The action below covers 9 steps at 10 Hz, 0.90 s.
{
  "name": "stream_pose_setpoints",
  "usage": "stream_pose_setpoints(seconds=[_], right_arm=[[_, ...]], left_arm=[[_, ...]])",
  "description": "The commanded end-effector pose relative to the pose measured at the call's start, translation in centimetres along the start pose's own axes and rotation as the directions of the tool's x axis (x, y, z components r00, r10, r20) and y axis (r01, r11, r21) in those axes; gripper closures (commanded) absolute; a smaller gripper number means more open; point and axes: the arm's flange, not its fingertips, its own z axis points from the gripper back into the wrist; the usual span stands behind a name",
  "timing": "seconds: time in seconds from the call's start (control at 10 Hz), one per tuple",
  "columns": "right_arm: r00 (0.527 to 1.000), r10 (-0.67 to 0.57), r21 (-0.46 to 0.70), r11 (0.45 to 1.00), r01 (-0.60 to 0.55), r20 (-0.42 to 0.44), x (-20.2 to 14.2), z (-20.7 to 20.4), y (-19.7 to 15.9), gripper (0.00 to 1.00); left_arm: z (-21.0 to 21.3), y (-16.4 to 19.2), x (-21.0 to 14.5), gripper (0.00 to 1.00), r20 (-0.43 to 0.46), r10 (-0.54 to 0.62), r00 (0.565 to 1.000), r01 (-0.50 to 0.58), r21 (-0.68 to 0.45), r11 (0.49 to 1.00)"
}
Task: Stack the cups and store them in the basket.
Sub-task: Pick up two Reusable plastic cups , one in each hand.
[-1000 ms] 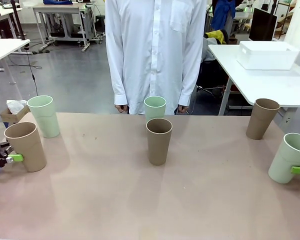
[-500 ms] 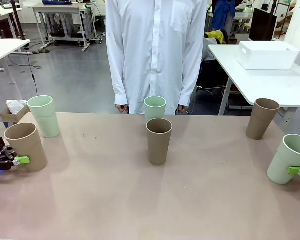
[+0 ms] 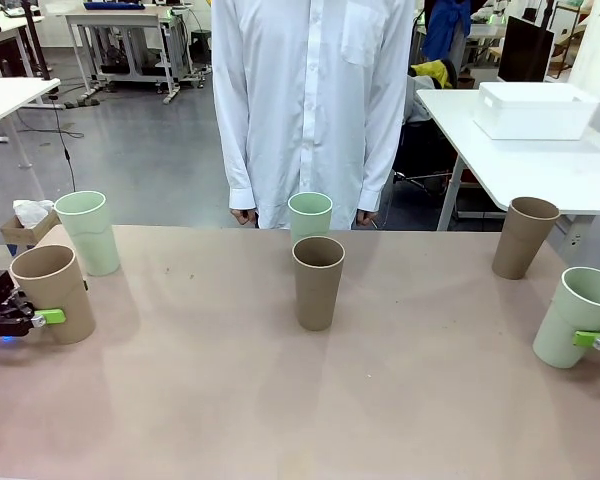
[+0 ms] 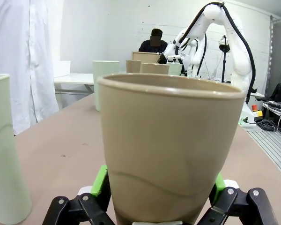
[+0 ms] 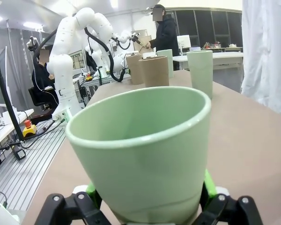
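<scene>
My left gripper (image 3: 52, 312) stands open, its green pads on either side of the base of a tan cup (image 3: 52, 292) at the table's left edge. In the left wrist view, that tan cup (image 4: 171, 145) rises between the fingers. My right gripper (image 3: 578, 330) is also open, around the base of a mint cup (image 3: 575, 315) at the right edge, seen close as the mint cup (image 5: 140, 154). Another mint cup (image 3: 88, 232) stands at the back left. A mint cup (image 3: 310, 215) and a tan cup (image 3: 318, 283) stand mid-table, and a further tan cup (image 3: 523, 237) at the back right. The white basket (image 3: 535, 120) sits on another table.
A person in a white shirt (image 3: 310, 100) stands at the far edge with both hands hanging down. The basket's white table (image 3: 540, 170) lies beyond the right far corner. The near half of my table (image 3: 300, 420) is bare brown surface.
Both grippers have slid inward around their cups. The left one moved right, the right one left. Each cup shifted slightly with it.
</scene>
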Motion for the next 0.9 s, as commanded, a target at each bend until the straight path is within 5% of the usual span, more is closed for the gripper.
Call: stream_pose_setpoints(seconds=[0.0,0.4,0.5,0.6,0.7,0.8], right_arm=[[1.0,-0.022,-0.022,1.0,0.022,0.004,0.39,-0.88,-0.3,0.0],[1.0,-0.024,-0.016,1.0,0.024,-0.002,0.22,-0.99,-0.34,0.0],[1.0,-0.014,-0.011,1.0,0.014,-0.004,0.09,-1.06,-0.32,0.1],[1.0,-0.015,-0.012,1.0,0.015,-0.002,0.13,-1.05,-0.34,0.2],[1.0,-0.014,-0.013,1.0,0.014,0.0,0.15,-1.03,-0.4,0.3],[1.0,-0.014,-0.011,1.0,0.014,-0.001,0.2,-1.02,-0.48,0.4]], left_arm=[[-0.56,-2.83,-2.18,0.0,-0.007,-0.073,0.997,0.073,0.005,0.997],[-0.39,-2.9,-2.22,0.0,-0.058,-0.053,0.997,0.053,-0.001,0.999],[-0.25,-3.0,-2.25,0.0,-0.055,-0.06,0.997,0.06,-0.001,0.998],[-0.19,-3.06,-2.11,0.19,-0.039,-0.073,0.997,0.074,0.007,0.997],[-0.12,-3.17,-1.93,0.19,-0.027,-0.092,0.995,0.092,0.008,0.996],[-0.09,-3.32,-1.73,0.38,-0.002,-0.094,0.996,0.094,-0.004,0.996]])
